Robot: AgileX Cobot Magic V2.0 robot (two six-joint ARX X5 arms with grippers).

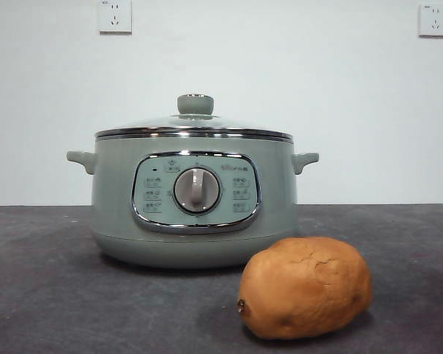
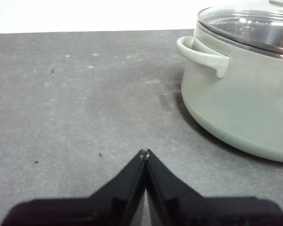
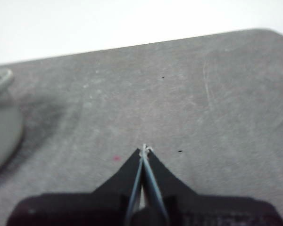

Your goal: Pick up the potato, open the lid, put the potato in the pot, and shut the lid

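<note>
The orange-brown potato lies on the dark table in front of the pot, near and to the right in the front view. Behind it stands the sage-green pot, and the glass lid with its green knob rests on it. In the left wrist view the pot with the lid is close by, off to one side of my left gripper, which is shut over bare table. My right gripper is shut too, over bare table, with only the pot's edge in its view. Neither gripper shows in the front view.
The dark grey table runs to a white wall with two sockets high up. The pot's side handles stick out on both sides. The table's far corner shows in the right wrist view.
</note>
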